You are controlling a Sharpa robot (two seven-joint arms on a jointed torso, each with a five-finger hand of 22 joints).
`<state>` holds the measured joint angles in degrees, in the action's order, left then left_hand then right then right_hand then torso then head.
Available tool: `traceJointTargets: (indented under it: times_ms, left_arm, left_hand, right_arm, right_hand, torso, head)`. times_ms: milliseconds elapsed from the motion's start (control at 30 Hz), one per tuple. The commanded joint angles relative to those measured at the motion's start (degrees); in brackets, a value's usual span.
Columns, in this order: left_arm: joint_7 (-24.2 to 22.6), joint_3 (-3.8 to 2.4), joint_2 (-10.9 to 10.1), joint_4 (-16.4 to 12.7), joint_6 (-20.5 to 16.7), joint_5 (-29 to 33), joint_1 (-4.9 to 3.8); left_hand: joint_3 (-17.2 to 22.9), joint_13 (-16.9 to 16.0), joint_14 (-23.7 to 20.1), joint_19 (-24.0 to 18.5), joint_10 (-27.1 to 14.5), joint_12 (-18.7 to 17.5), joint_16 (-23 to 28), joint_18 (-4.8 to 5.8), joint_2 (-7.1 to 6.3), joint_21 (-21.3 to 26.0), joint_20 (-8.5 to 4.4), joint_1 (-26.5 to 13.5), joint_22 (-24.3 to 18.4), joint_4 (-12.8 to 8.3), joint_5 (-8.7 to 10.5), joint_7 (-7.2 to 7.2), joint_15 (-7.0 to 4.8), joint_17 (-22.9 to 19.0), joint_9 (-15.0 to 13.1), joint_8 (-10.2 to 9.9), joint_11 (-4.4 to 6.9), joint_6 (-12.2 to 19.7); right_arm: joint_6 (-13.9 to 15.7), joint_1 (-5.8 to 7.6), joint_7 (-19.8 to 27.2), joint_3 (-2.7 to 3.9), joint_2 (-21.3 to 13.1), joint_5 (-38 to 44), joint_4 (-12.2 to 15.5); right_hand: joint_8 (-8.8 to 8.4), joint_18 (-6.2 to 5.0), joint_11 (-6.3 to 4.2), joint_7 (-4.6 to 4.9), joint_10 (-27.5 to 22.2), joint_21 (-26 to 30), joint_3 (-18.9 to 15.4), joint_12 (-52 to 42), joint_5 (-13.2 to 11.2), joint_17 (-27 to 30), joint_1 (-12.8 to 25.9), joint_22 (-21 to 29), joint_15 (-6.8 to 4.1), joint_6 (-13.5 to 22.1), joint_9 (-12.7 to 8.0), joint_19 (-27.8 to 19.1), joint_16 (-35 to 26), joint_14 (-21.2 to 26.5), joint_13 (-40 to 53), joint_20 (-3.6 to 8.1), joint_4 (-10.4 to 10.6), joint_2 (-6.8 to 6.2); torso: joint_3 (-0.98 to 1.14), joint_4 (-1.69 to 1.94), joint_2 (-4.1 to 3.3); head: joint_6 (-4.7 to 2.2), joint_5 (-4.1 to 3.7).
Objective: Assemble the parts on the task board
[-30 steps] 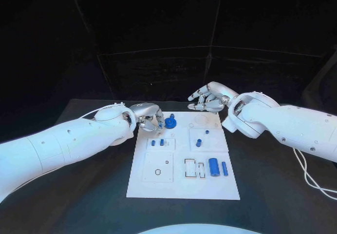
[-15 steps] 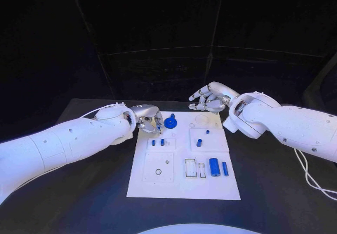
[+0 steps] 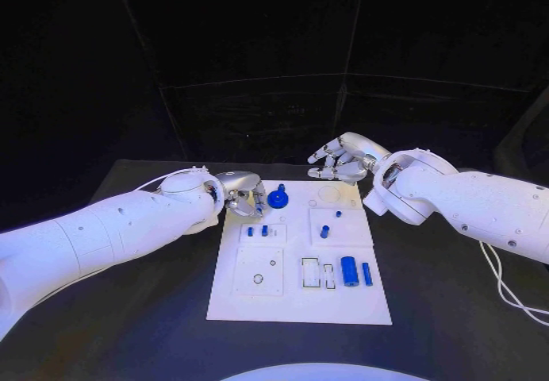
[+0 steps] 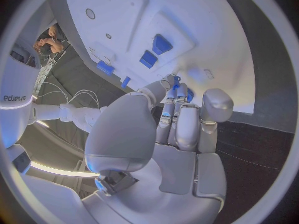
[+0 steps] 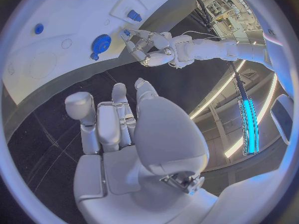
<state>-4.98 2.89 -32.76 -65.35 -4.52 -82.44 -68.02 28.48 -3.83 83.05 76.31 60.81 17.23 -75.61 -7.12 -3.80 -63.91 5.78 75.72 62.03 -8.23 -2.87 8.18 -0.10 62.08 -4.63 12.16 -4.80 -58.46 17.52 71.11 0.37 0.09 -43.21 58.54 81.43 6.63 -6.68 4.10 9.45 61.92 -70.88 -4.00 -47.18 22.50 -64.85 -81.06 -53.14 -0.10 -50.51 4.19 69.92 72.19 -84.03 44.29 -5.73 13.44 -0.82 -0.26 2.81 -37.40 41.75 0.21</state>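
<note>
Two robot hands bracket my task board [image 3: 300, 309]: the left robot hand [image 3: 245, 195] pinches a small blue part [image 4: 176, 81] beside the blue gear [image 3: 278, 199] at three o'clock; the right robot hand [image 3: 339, 161] hangs curled, empty, farther off.

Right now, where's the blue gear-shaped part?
In the head view the blue gear sits near the far edge of the white board, a little left of the middle, right beside the left hand's fingertips, with two small blue pegs just nearer.
</note>
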Motion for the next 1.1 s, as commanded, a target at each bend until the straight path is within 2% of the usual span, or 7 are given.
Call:
traceJointTargets:
  times_ms: [33,467,1100]
  left_arm:
    - [0.31,-0.03,0.31,0.1,0.94,0.33,-0.04]
    - [0.89,0.1,1.05,1.03,2.1,0.33,0.12]
    - [0.68,0.18,1.29,0.94,2.84,0.33,0.25]
  left_hand:
    - [0.13,0.09,-0.01,-0.07,0.38,-0.32,0.09,0.41,-0.12,0.06,0.1,-0.37,-0.16,0.15,0.15,-0.02,0.12,-0.21,0.08,-0.28,0.06,-0.22]
    - [0.13,0.11,-0.11,-0.23,0.35,-0.5,0.21,0.36,-0.17,0.29,0.11,-0.42,-0.38,0.16,0.15,0.01,0.14,-0.46,0.13,-0.41,0.03,-0.17]
    - [-0.04,0.11,-0.23,-0.35,0.36,-0.87,0.24,0.37,-0.49,0.31,0.15,-0.64,-0.31,0.17,0.16,0.02,0.19,-0.59,0.23,-0.68,-0.02,-0.14]
  right_arm:
    - [-0.03,0.1,0.48,0.03,0.1,-0.12,0.05]
    - [-0.07,0.1,0.5,0.03,0.18,-0.12,-0.03]
    - [0.06,0.1,0.63,0.03,0.2,-0.25,-0.05]
  right_hand:
    - [0.41,-0.57,0.03,-0.14,-0.47,0.42,-0.08,0.11,0.3,0.04,0.14,0.16,-0.33,0.37,-0.04,-0.19,-0.39,-0.71,-0.07,-0.07,0.36,0.61]
    - [0.41,-0.57,0.03,-0.14,-0.47,0.42,-0.08,0.11,0.3,0.04,0.14,0.16,-0.33,0.37,-0.04,-0.19,-0.39,-0.71,-0.07,-0.07,0.36,0.61]
    - [0.43,-0.56,0.03,-0.14,-0.43,0.44,-0.03,0.03,0.44,0.03,0.1,0.16,-0.34,0.38,-0.04,-0.15,-0.42,-0.73,-0.04,-0.07,0.45,0.77]
  torso:
    - [-0.01,0.06,0.01]
    - [-0.02,0.02,0.06]
    - [-0.02,0.06,0.06]
  head:
    - [0.06,-0.05]
    - [0.2,-0.12]
    - [0.3,-0.29]
